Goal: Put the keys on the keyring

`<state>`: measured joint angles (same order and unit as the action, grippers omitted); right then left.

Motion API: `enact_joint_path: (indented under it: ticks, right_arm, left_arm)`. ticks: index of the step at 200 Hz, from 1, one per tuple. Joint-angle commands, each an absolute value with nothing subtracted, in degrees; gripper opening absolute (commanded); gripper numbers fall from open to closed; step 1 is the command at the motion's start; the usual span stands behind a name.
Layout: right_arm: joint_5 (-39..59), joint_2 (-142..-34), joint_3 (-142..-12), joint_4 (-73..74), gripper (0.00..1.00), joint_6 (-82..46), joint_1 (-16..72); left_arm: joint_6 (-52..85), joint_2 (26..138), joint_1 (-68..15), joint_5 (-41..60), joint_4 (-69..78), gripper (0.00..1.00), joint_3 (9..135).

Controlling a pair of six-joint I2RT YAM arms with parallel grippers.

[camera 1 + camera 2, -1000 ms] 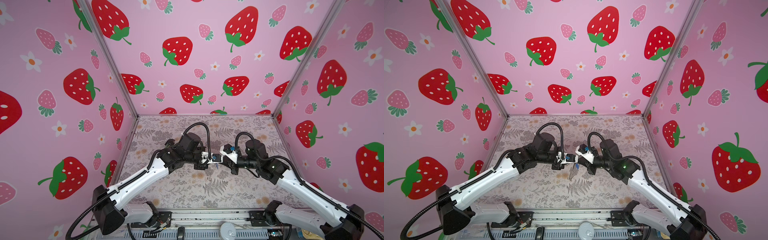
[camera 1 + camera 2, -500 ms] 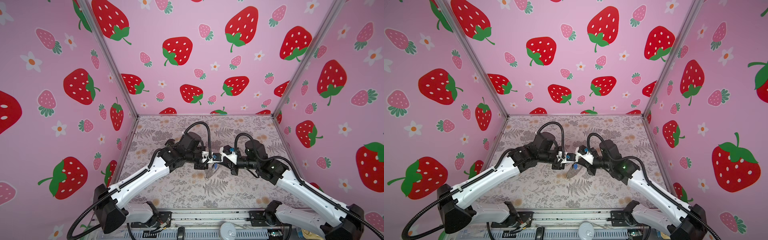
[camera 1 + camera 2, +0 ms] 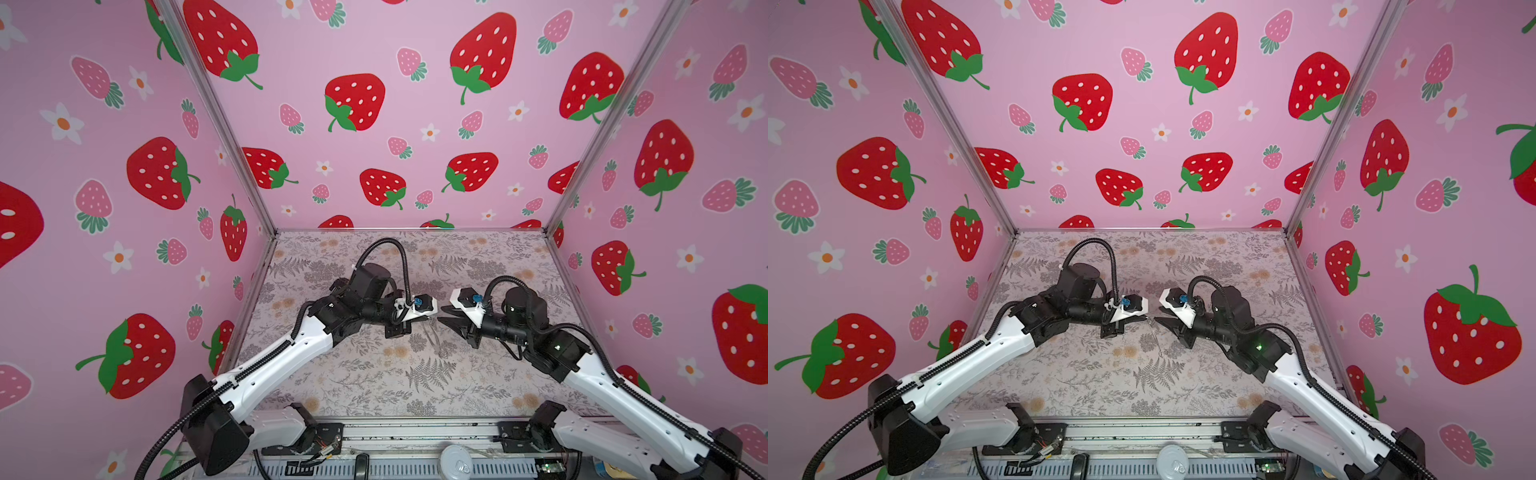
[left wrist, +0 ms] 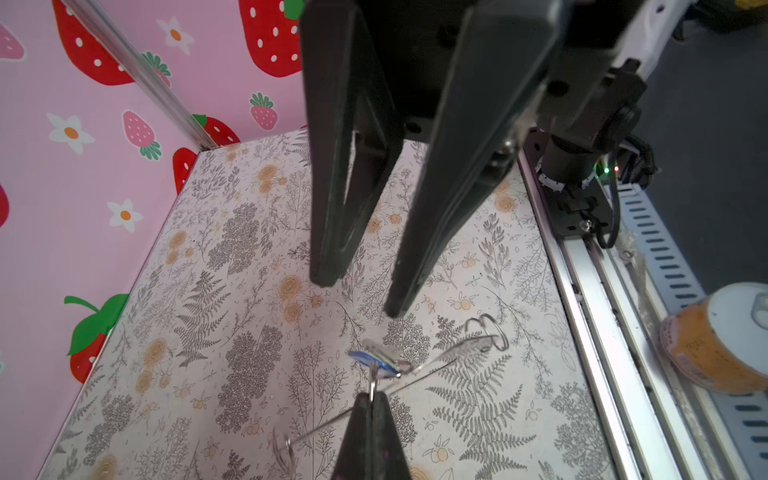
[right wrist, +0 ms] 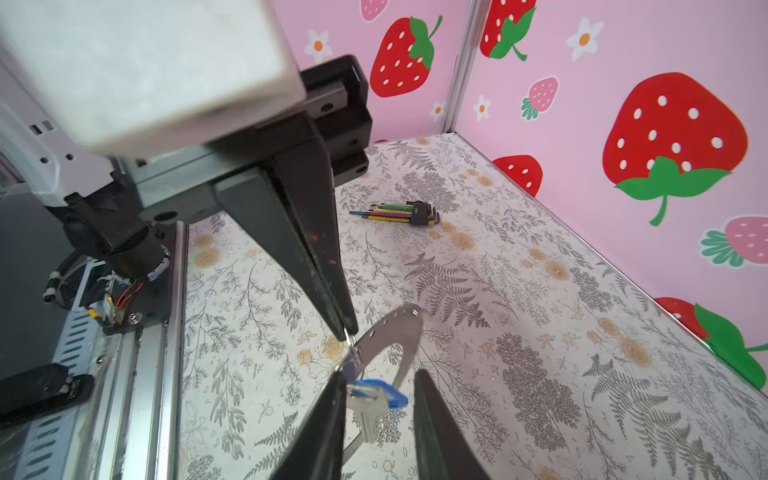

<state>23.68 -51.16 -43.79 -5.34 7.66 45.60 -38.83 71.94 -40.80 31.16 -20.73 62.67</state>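
Note:
My left gripper (image 4: 371, 397) is shut on the small wire loop (image 5: 351, 345) at the rim of the keyring (image 5: 397, 332), a flat grey ring held in the air above the floral floor. The key (image 5: 380, 395), blue-headed with a silver blade, hangs from that loop below the left fingertips (image 5: 347, 324). My right gripper (image 5: 378, 374) stands open with the key between its fingers, close against one of them. In both top views the left gripper (image 3: 430, 318) and right gripper (image 3: 1156, 321) face each other tip to tip at mid-floor, with the keyring (image 3: 433, 336) faint below them.
A bundle of coloured hex keys (image 5: 399, 212) lies on the floor towards the back left corner. Pink strawberry walls (image 3: 374, 124) close in three sides. The metal rail (image 4: 582, 291) runs along the front, with an orange can (image 4: 719, 340) beyond it.
My right gripper's jaws have parted and let go of the key, which now hangs from the loop. The two grippers stand slightly further apart. The left grip has closed.

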Motion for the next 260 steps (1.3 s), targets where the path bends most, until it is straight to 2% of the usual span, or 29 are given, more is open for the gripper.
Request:
enact_joint_path:
  ticks: [1,60,122,217,260]
  right_arm:
    - [22.1,-49.7,-41.5,-1.5,0.32,4.6,45.8]
    - [21.6,-50.3,-39.5,-0.4,0.37,4.3,45.8]
    - [25.2,-51.8,-39.2,3.7,0.41,2.8,45.8]
    - [21.4,-53.5,-38.9,6.5,0.41,1.8,45.6]
    - [22.8,-51.2,-37.5,8.6,0.4,1.9,45.6]
  left_arm:
    - [-32.5,69.9,-40.4,33.3,-13.3,0.0,61.2]
    - [-26.5,68.2,-40.1,33.8,-5.2,0.0,57.7]
    - [-20.7,67.9,-39.8,34.7,4.1,0.0,54.9]
    - [-14.9,66.7,-39.1,37.2,14.9,0.0,51.8]
    - [-12.6,66.5,-38.5,37.7,18.8,0.0,50.9]
